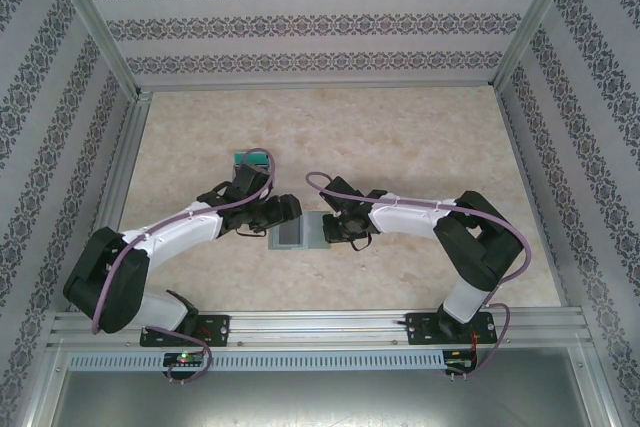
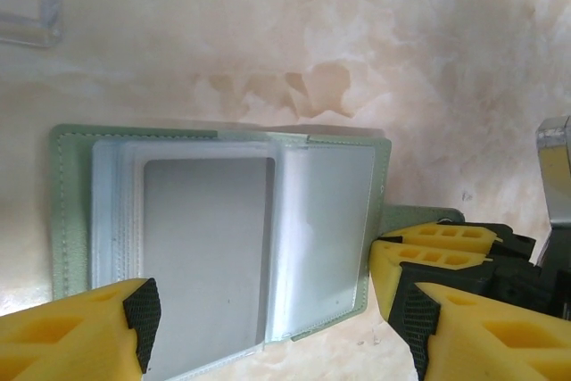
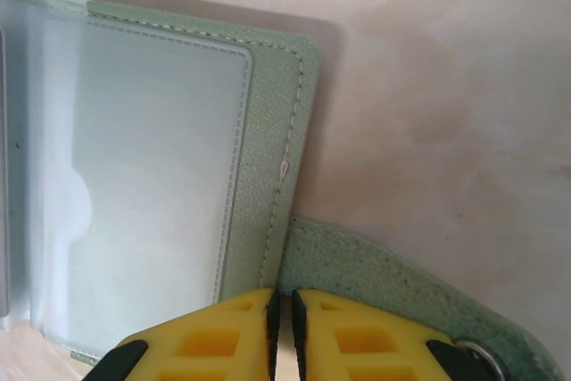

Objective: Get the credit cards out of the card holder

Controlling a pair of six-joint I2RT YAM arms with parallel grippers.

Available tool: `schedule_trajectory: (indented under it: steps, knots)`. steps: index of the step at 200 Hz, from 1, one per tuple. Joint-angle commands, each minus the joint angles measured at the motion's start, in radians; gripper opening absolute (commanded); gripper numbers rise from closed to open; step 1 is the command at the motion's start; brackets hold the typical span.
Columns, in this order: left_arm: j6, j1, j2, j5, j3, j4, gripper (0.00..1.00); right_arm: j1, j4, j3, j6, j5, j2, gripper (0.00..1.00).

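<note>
We find the card holder (image 1: pixel 297 232) open flat mid-table, right gripper (image 3: pixel 284 327) pinched narrow on its tab (image 3: pixel 375 283) as an anchor, we judge, left gripper (image 2: pixel 277 332) spread wide over the pocketed grey card (image 2: pixel 210 256).

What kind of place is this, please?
Probably a robot test cell, not a home: the left arm and right arm are bolted to a metal rail, inside an aluminium frame with patterned wall panels.
</note>
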Motion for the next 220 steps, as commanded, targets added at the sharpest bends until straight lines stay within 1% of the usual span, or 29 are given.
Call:
schedule_trajectory:
  steps: [1, 51, 96, 110, 174, 220]
  knots:
    - [0.006, 0.008, 0.039, 0.047, -0.014, 0.033, 0.74, 0.003, 0.029, -0.008, 0.012, -0.003, 0.048, 0.19]
    - [0.017, 0.008, 0.086, 0.038, -0.011, 0.009, 0.74, 0.006, 0.028, -0.016, 0.015, 0.001, 0.039, 0.19]
    - [0.016, 0.007, 0.067, -0.016, -0.017, -0.028, 0.74, 0.006, 0.031, -0.016, 0.017, 0.0, 0.042, 0.19]
    - [0.018, 0.008, 0.07, -0.018, -0.02, -0.03, 0.74, 0.007, 0.032, -0.015, 0.018, -0.002, 0.044, 0.19]
    - [0.01, 0.008, 0.12, 0.07, -0.031, 0.049, 0.73, 0.009, 0.031, -0.013, 0.017, -0.002, 0.045, 0.19]
    - [-0.003, 0.008, 0.139, 0.107, -0.04, 0.084, 0.74, 0.008, 0.032, -0.009, 0.017, -0.003, 0.05, 0.19]
